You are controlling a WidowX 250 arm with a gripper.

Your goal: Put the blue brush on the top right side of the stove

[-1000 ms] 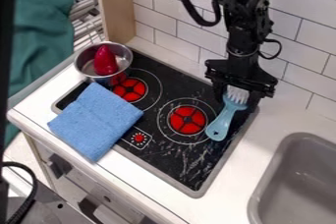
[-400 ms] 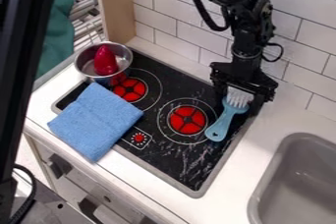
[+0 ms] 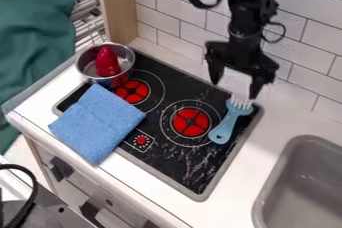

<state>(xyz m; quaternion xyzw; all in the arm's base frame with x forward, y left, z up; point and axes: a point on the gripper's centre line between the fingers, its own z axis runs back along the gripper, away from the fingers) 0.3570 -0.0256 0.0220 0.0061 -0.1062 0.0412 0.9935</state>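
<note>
The blue brush lies on the stove's upper right part, beneath the gripper, whose fingers are spread apart. At the stove's upper left, a metal pot holds a red object.

White counter, black stove set in. Pot at stove's upper left, blue cloth across stove edge onto counter, blue brush at stove's upper right.
</note>
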